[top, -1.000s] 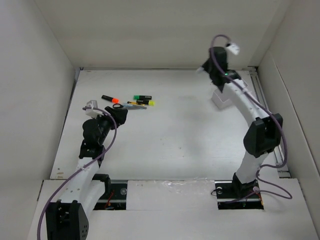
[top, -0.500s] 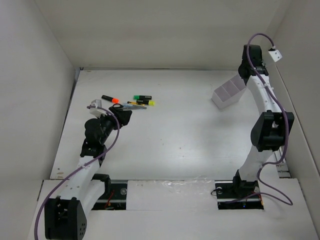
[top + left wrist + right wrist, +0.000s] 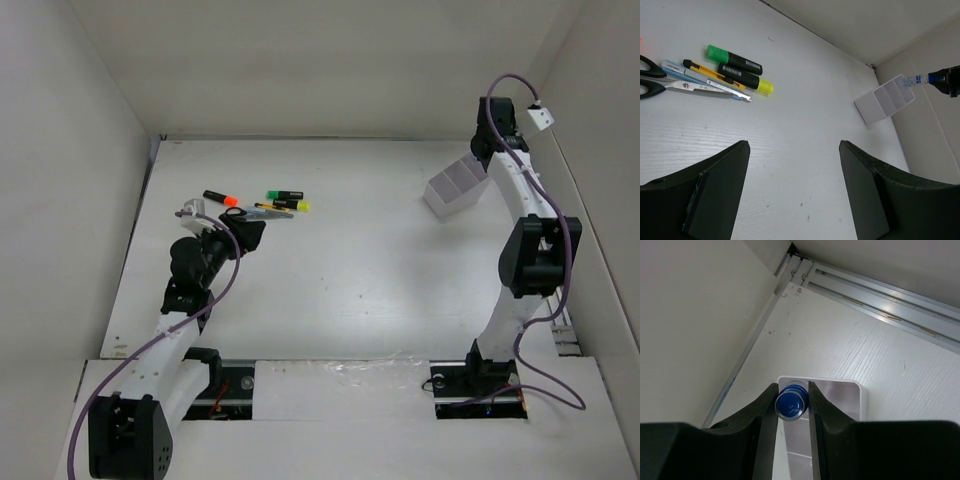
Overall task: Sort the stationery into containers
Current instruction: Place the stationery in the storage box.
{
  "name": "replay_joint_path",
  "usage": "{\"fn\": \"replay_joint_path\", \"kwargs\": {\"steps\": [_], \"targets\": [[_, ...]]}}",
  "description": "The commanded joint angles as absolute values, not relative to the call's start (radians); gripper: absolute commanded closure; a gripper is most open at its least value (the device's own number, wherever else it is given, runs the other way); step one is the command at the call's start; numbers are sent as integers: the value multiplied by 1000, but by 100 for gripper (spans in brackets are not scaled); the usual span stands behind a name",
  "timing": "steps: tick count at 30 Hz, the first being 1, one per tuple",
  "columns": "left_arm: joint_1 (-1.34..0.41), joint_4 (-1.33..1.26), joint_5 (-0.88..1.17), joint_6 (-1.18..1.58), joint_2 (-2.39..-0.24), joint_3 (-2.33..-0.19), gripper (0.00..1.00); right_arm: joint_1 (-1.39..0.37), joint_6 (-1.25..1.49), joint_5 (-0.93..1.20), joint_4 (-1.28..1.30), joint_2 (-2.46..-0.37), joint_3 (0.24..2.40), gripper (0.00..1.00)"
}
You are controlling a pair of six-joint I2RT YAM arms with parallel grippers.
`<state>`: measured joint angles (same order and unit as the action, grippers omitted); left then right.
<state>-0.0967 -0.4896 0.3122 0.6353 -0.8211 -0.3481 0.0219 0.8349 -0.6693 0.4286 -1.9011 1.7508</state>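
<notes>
Right arm has been swung off the white divided box [image 3: 445,205] toward the far-right corner over the last second, so the box is now uncovered in the top view. Almost no motion is seen in the last half second. The blue-capped bottle [image 3: 791,404] is pinched between the fingers of the right tool [image 3: 791,389] and held over the box's end compartment (whether its base is already inside cannot be told). This is judged to be alignment for a drop, with release not yet made. The left tool [image 3: 792,145] is spread and empty, and has been nudged slightly toward the pile on the left of the surface [image 3: 380,270]. Still unsorted there are the scissors [image 3: 700,87], yellow pen [image 3: 710,73], green highlighter [image 3: 734,58], yellow highlighter [image 3: 746,80] and orange highlighter [image 3: 220,197], all well apart from the box. The task is judged to be at an early stage, with the first item about to be placed.
</notes>
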Motion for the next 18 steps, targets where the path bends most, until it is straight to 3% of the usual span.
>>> {"fn": "replay_joint_path", "kwargs": {"steps": [1, 5, 7, 8, 9, 12, 18], "targets": [[-100, -545, 328, 621, -815, -380, 30, -2, 844, -715, 403, -1898, 1752, 98], [-100, -545, 328, 621, -815, -380, 30, -11, 844, -727, 403, -1907, 1752, 94], [-100, -545, 328, 621, -815, -380, 30, -20, 853, -727, 413, -1907, 1752, 84], [-100, -545, 319, 621, -815, -380, 30, -29, 853, -727, 413, -1907, 1752, 76], [-100, -545, 319, 621, -815, -380, 30, -29, 853, -727, 413, -1907, 1752, 62], [-100, -545, 308, 621, -815, -380, 30, -40, 853, -727, 413, -1885, 1752, 42], [-100, -460, 184, 630, -815, -399, 33, -113, 841, -673, 400, -1807, 1724, 26]]}}
